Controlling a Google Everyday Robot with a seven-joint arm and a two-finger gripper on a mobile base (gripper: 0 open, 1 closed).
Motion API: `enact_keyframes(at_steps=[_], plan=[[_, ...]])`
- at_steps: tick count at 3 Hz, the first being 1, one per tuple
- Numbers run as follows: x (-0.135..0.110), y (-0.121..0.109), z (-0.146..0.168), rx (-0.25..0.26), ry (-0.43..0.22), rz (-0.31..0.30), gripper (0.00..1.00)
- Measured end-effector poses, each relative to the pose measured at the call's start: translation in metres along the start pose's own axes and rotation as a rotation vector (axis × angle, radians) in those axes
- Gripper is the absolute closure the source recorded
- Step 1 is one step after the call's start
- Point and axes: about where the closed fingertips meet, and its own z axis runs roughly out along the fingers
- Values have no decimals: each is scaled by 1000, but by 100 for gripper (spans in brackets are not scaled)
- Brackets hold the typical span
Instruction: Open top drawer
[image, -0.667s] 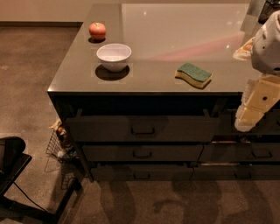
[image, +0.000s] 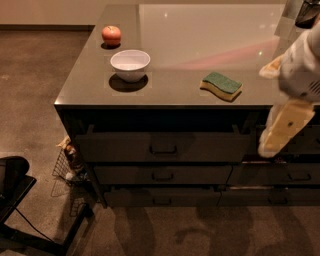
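Note:
The top drawer (image: 162, 146) is the wide dark grey front right under the counter edge, with a small bar handle (image: 162, 150) at its centre. A dark gap shows above the front, and I cannot tell whether it stands out a little. My gripper (image: 279, 131) is cream and white and hangs at the right edge of the view. It is in front of the counter's right part, higher than the top drawer and well to the right of its handle. It touches nothing that I can see.
On the counter (image: 90, 85) are a red apple (image: 111, 35), a white bowl (image: 130, 64) and a green-and-yellow sponge (image: 222, 85). Two shorter drawers (image: 162, 175) sit below, and a neighbouring stack (image: 295, 175) to the right. A wire basket (image: 70, 167) and a black stand (image: 15, 190) are on the floor at left.
My gripper has moved slightly left and down, toward the drawer fronts. The drawer and the things on the counter have not moved.

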Motion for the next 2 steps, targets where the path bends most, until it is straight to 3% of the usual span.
enact_keyframes(at_steps=[2], plan=[[24, 55, 142, -12, -65, -57, 0]])
